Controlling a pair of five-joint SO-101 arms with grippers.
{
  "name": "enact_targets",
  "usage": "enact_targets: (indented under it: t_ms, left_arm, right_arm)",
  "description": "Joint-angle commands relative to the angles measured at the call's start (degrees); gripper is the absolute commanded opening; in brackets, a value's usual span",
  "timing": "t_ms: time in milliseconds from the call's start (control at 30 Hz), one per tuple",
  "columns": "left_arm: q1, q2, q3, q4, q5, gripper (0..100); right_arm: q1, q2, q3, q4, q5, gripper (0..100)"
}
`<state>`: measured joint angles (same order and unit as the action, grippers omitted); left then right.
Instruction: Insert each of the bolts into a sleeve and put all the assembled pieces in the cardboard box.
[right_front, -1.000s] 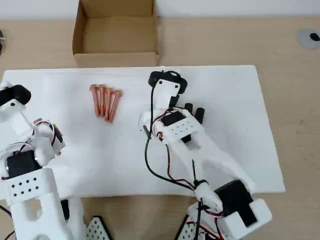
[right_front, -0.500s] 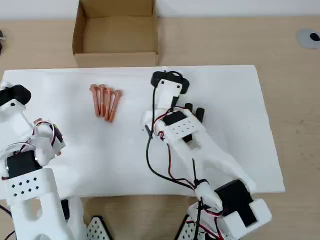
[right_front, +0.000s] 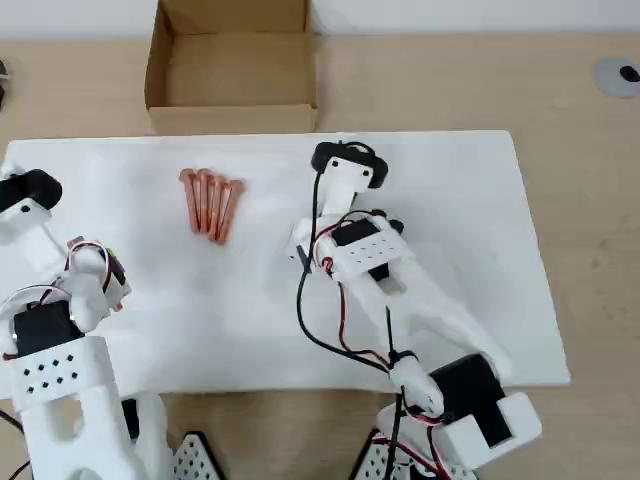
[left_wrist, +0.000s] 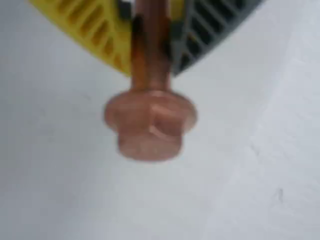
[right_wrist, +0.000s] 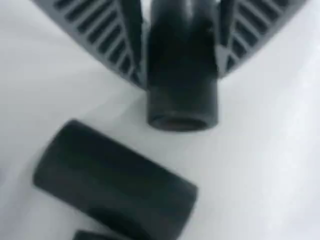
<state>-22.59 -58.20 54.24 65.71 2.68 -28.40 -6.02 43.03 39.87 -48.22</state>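
Note:
My left gripper is shut on a copper bolt, which hangs head down just above the white mat. In the high view the left arm stands at the mat's left edge. My right gripper is shut on a black sleeve, held upright over the mat. Another black sleeve lies on its side close beside it. In the high view the right arm stands mid-mat above the sleeves. Several loose bolts lie side by side left of it.
The open cardboard box stands just beyond the mat's far edge, up and left of the right arm. The white mat has bare room on its right half and between the two arms. A small grey disc lies far right on the table.
The right arm has shifted slightly right over the sleeves, hiding more of them in the high view. The left arm has stayed still.

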Motion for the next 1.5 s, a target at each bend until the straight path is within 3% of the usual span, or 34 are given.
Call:
enact_targets:
  t_ms: [0,400,600,1000,1200,1467]
  left_arm:
    - [0.1,-1.5,-0.4,0.1,-0.4,1]
    - [0.1,-1.5,-0.4,0.1,-0.4,1]
    - [0.4,-1.5,-1.1,0.0,-0.3,1]
    - [0.6,-1.5,-12.0,0.0,-0.4,1]
    - [0.8,-1.5,-12.1,0.2,-0.4,1]
    - [14.4,-1.5,-12.4,2.9,-0.3,1]
  right_arm:
    - [0.5,-0.5,-4.4,1.4,1.7,1.2]
    - [0.3,-14.4,-24.4,20.2,5.2,1.2]
    - [-2.2,-15.5,-21.3,23.8,18.5,1.2]
    - [-2.6,-22.8,-14.5,4.0,38.6,1.2]
    - [-4.1,-36.7,4.4,-10.6,52.6,1.2]
    - [-7.1,-65.5,35.1,-33.6,60.3,1.0]
